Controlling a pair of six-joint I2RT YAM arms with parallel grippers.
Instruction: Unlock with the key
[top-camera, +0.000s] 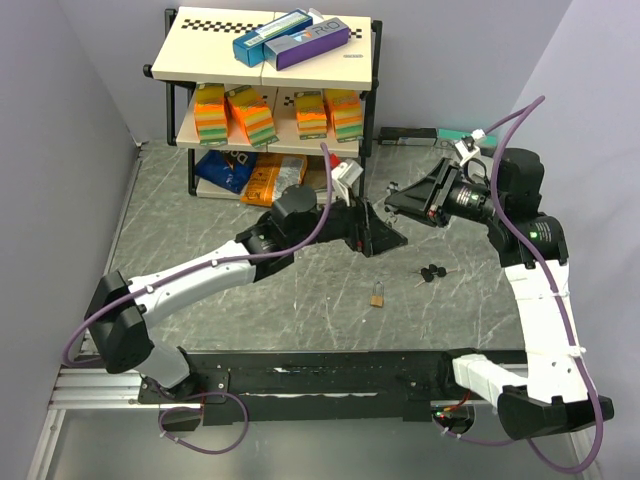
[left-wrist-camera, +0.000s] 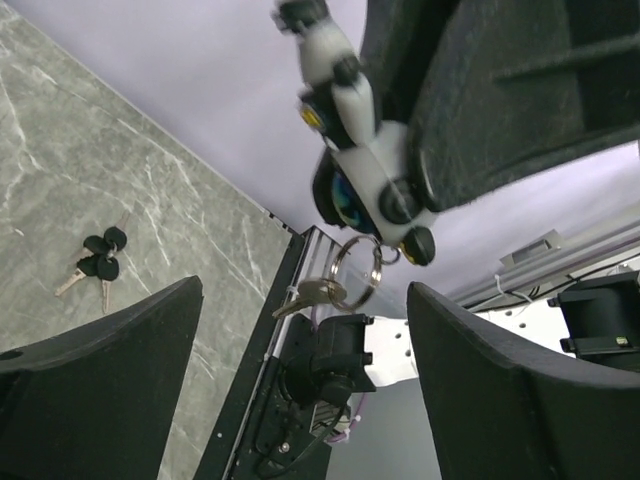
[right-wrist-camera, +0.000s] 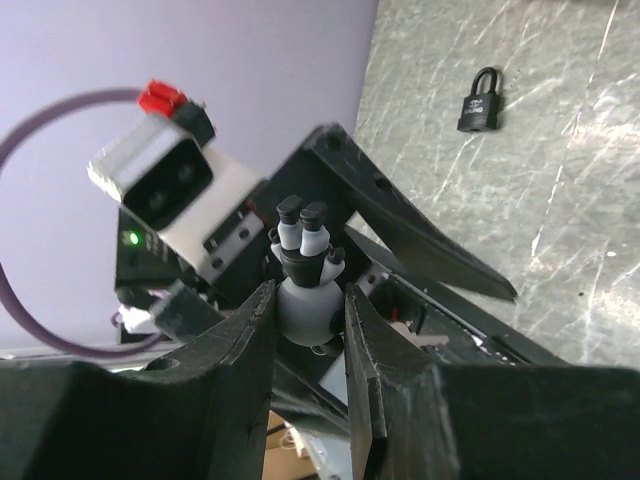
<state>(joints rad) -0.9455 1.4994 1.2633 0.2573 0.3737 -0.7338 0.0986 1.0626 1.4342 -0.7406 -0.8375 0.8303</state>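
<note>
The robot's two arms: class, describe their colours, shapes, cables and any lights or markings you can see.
Both the left arm and the right arm have white links with bulky black joints. A purple cable runs along each. The left gripper and right gripper have broad, black, wedge-shaped fingers. A small green light glows on the right arm.

The top external camera looks down from above and behind the near edge over the whole table (top-camera: 180, 230). Each wrist camera sits close behind its own fingers, and both face the keychain (left-wrist-camera: 360, 150) from opposite sides. The padlock (top-camera: 378, 296) shows from above and in the right wrist view, and the loose keys (top-camera: 432, 273) show from above and in the left wrist view.
</note>
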